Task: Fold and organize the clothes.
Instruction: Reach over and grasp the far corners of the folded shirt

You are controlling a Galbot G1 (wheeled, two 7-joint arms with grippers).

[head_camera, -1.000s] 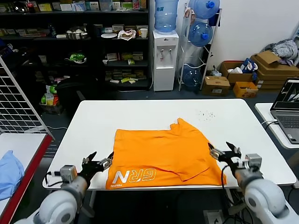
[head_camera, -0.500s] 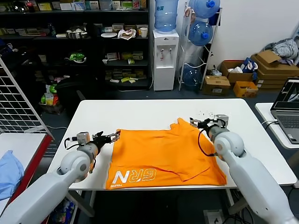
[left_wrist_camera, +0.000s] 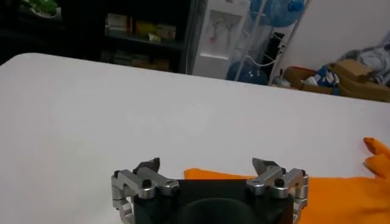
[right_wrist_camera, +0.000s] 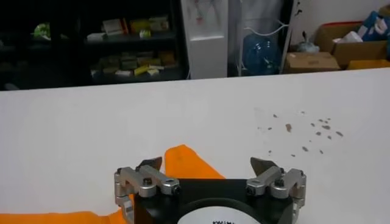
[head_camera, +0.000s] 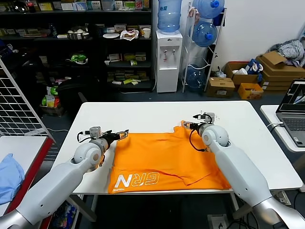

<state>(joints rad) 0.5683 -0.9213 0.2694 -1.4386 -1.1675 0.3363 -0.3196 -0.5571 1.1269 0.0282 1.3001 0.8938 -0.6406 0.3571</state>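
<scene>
Both grippers open wide, holding nothing. Left gripper [head_camera: 123,134] poised at far left corner of orange T-shirt [head_camera: 164,160]; right gripper [head_camera: 185,125] at far right corner. Shirt flat on table [head_camera: 143,114], long axis left-right.

Both arms reached forward: left pincer [head_camera: 125,133], right pincer [head_camera: 185,125] now at T-shirt [head_camera: 162,160] far corners.

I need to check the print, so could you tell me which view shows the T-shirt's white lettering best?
The head view: the orange T-shirt lies whole there, its white lettering on the near edge. Both wrist views show only plain orange cloth, no lettering.
</scene>
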